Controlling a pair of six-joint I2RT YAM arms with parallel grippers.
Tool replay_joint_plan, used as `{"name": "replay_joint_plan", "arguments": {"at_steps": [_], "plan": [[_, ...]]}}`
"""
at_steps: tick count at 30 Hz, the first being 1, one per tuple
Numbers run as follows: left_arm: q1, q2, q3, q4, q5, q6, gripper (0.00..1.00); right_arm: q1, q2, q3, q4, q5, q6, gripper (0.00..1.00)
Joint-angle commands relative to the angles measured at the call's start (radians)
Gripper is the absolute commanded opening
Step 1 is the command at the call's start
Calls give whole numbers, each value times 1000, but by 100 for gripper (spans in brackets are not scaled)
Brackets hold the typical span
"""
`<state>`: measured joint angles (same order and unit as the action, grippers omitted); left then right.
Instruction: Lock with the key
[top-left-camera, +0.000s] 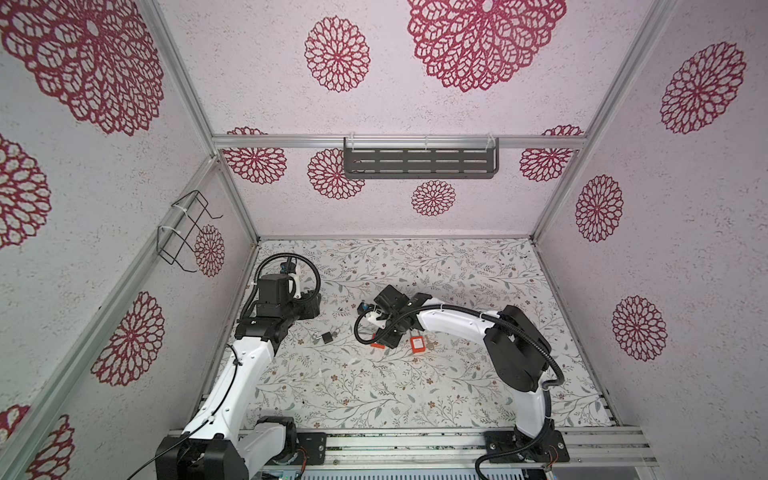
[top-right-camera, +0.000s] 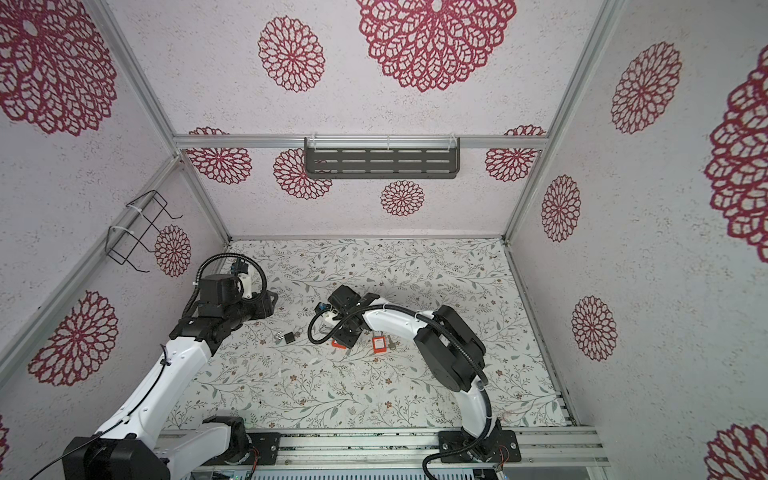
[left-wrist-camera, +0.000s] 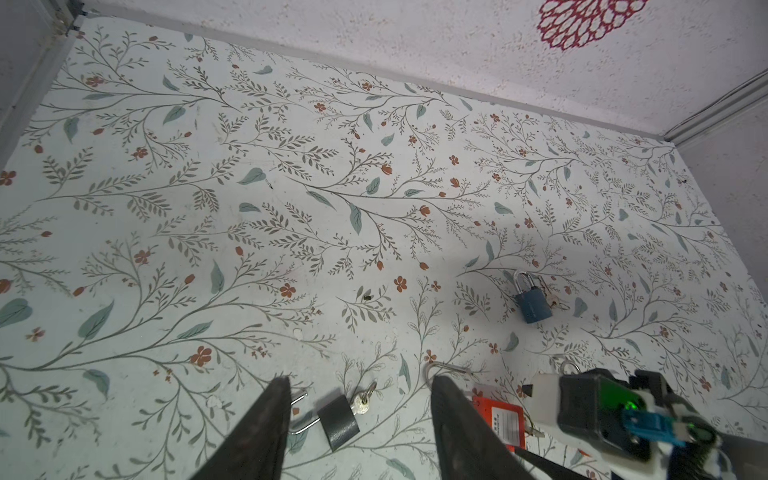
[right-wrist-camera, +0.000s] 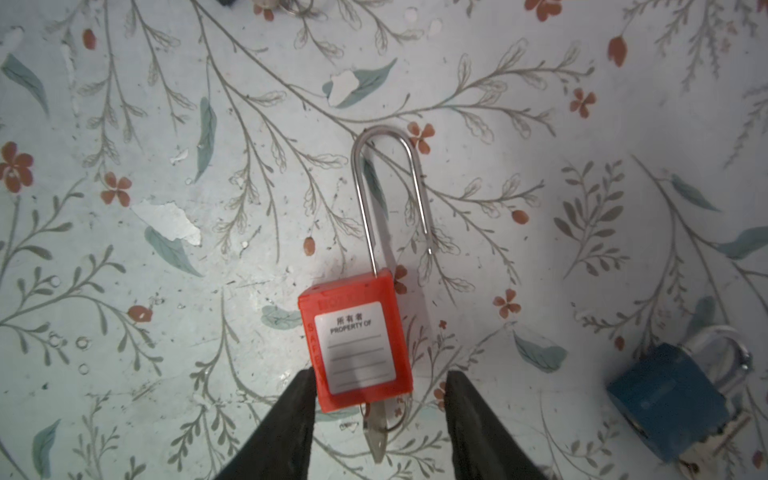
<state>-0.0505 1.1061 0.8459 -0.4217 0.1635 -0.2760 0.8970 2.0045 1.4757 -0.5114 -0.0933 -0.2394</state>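
Observation:
An orange padlock (right-wrist-camera: 357, 345) lies flat on the floral table. Its long steel shackle (right-wrist-camera: 390, 137) is sprung open and a key (right-wrist-camera: 376, 436) sits in its base. My right gripper (right-wrist-camera: 379, 374) is open and straddles the padlock's lower end. Neither fingertip (right-wrist-camera: 305, 376) touches it. In a top view this gripper (top-left-camera: 388, 338) hides most of that padlock (top-left-camera: 377, 345). My left gripper (left-wrist-camera: 361, 380) is open above a black padlock (left-wrist-camera: 338, 422), which has an open shackle and a key (left-wrist-camera: 360, 404) in it.
A blue padlock (left-wrist-camera: 532, 303) with keys lies close by, also seen from the right wrist (right-wrist-camera: 669, 399). A second orange padlock (top-left-camera: 417, 344) with a key lies just right of my right gripper. A slotted shelf (top-left-camera: 419, 160) and a wire rack (top-left-camera: 183, 232) hang on the walls.

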Motion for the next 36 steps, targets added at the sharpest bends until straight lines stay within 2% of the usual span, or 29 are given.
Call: {"name": "replay_joint_plan", "arguments": {"at_steps": [1,11,22,25,31,34,36], "plan": [[11,7,0,-2,42,-1,60,5,5,62,-66,-23,-45,54],[12,31,-8,-2,54,4,64,12,61,110,-128,-87,-75,58],[12,41,-9,-3,77,5,67,25,107,135,-155,-28,-77,58],[12,47,-6,-5,84,4,67,29,109,132,-147,-14,-79,55],[12,47,-7,-5,91,8,67,35,97,125,-134,12,-103,41],[11,46,-8,-5,99,15,67,41,84,123,-134,11,-123,29],[12,43,-8,-2,113,28,66,43,59,120,-140,8,-137,25]]}}
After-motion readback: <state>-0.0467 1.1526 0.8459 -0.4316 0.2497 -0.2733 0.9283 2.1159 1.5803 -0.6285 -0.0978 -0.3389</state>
